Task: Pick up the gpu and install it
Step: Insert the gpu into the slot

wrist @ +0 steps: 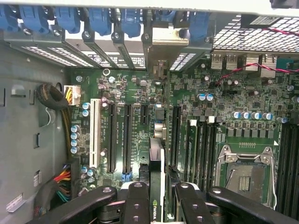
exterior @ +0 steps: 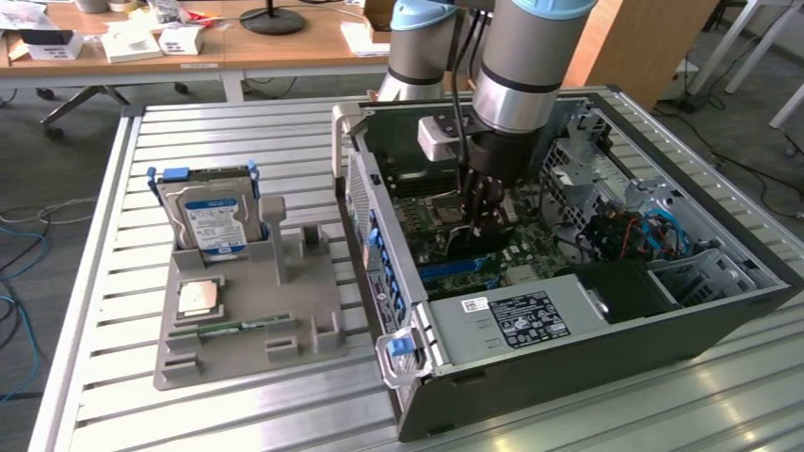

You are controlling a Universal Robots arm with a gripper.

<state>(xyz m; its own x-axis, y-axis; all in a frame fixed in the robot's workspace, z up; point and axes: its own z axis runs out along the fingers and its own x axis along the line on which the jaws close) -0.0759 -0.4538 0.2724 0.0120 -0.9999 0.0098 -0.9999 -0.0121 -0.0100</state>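
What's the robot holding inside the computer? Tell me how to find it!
Look into the big open computer case, where the robot arm reaches down. Its hand pinches a thin black card standing on edge above the green board. Unlike the long black slots lying flat beside it, the card sticks up between the two fingers.

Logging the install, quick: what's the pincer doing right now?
The pincer is closed on the gpu, edge-on over the motherboard.

Black gpu (wrist: pixel 155 161), green motherboard (wrist: pixel 140 88), blue clips (wrist: pixel 100 21)
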